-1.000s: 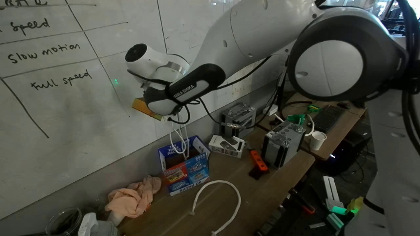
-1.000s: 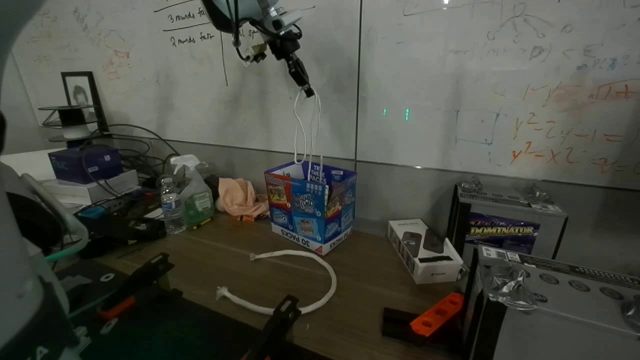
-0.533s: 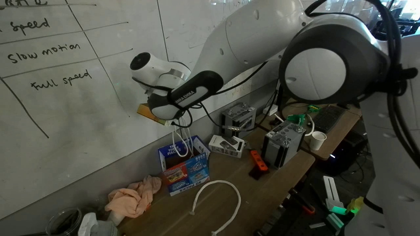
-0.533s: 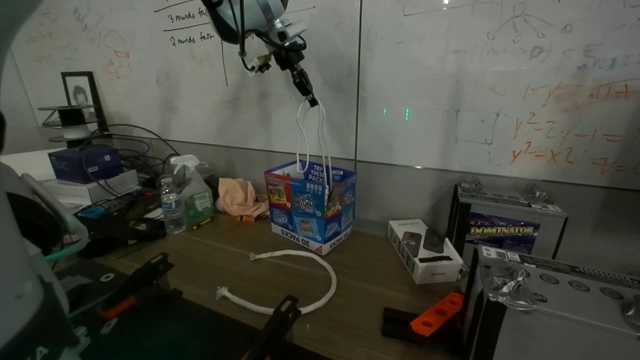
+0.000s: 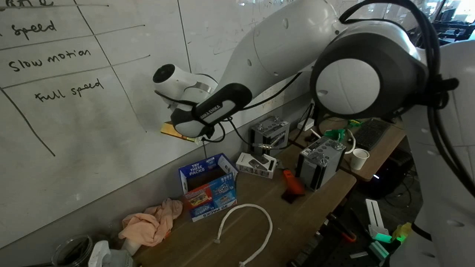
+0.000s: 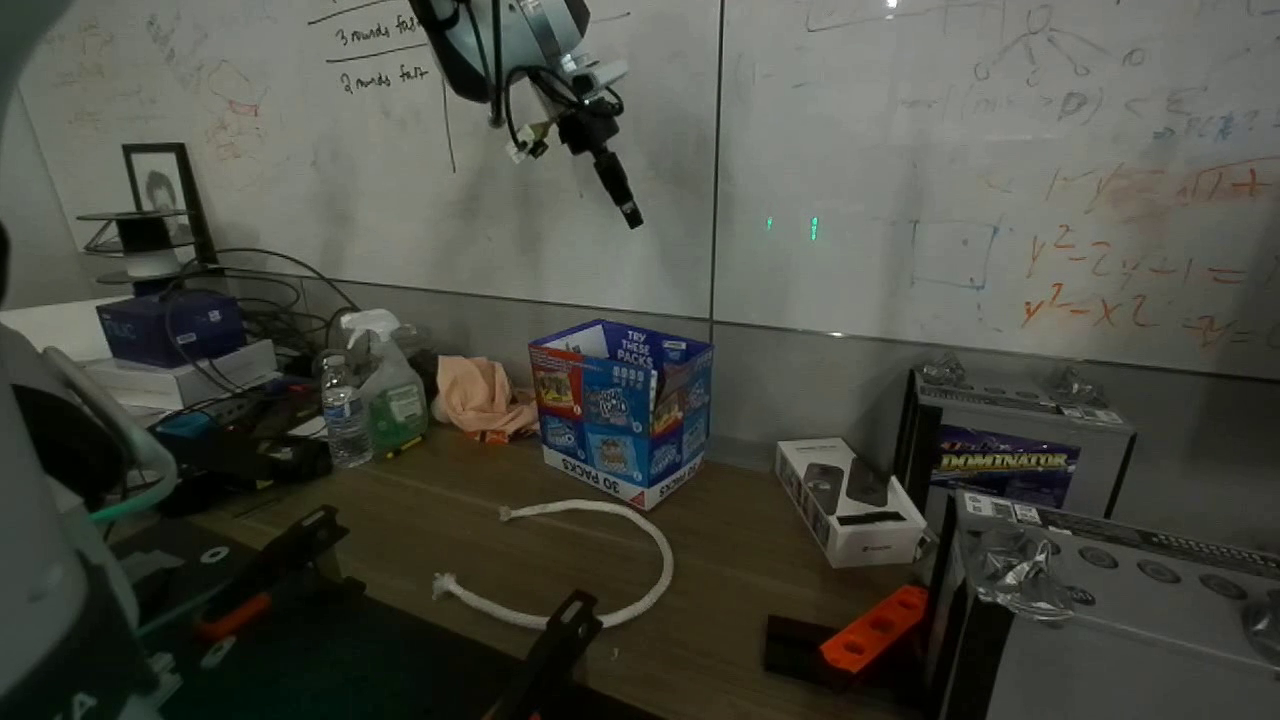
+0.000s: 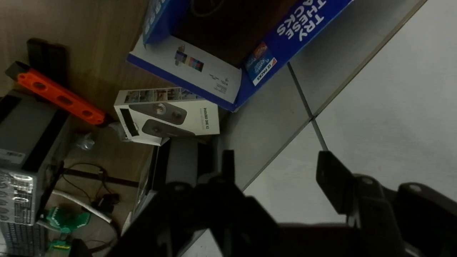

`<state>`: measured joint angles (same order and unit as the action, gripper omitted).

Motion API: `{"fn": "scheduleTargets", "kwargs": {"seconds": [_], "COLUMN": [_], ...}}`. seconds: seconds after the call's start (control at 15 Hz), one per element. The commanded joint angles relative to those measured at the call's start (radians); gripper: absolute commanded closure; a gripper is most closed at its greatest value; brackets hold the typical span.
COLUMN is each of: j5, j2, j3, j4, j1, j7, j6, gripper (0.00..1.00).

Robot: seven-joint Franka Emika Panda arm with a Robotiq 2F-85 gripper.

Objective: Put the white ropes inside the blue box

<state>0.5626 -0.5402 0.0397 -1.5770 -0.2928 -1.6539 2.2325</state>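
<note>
The blue box (image 5: 211, 198) stands on the table against the wall, its top uncovered, in both exterior views. My gripper (image 6: 632, 215) hangs above it, clear of its rim. In the wrist view the gripper (image 7: 275, 155) is open, with nothing between its spread fingers. Part of a white rope (image 7: 204, 15) shows dimly as a curve down inside the blue box (image 7: 303, 26). A second white rope (image 6: 668, 560) lies in a wide arc on the tabletop in front of the box. The fingers are hidden behind the arm in an exterior view.
The whiteboard (image 6: 860, 130) rises right behind the box. Beside it lie a peach cloth (image 5: 152, 224) and a white camera carton (image 5: 256, 165). Grey devices (image 5: 321, 161) and an orange piece (image 6: 875, 628) are farther along, with a spray bottle (image 6: 390, 390) towards the other end.
My gripper has come down a little towards the box and opened. The white rope that dangled from it has dropped out of the jaws into the box. The rope on the table is unmoved.
</note>
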Motion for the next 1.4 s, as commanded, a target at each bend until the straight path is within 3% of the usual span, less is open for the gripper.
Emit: {"fn": "scheduleTargets", "kwargs": {"seconds": [0.0, 0.07, 0.6, 1.0, 1.33], "j5": [-0.053, -0.071, -0.256, -0.412, -0.553], "j2": [0.107, 0.143, 0.361, 0.300, 0.177], "j3": [-0.033, -0.038, -0.056, -0.052, -0.083], "j4": [-0.096, -0.132, -0.463, -0.672, -0.725], "j1": [0.040, 0.053, 0.163, 0.249, 0.323], "j7": [0.234, 0.305, 0.861, 1.294, 1.666], "j6": [-0.006, 0.003, 0.092, 0.266, 0.333], "gripper": [0.05, 0.01, 0.00, 0.00, 0.00]}}
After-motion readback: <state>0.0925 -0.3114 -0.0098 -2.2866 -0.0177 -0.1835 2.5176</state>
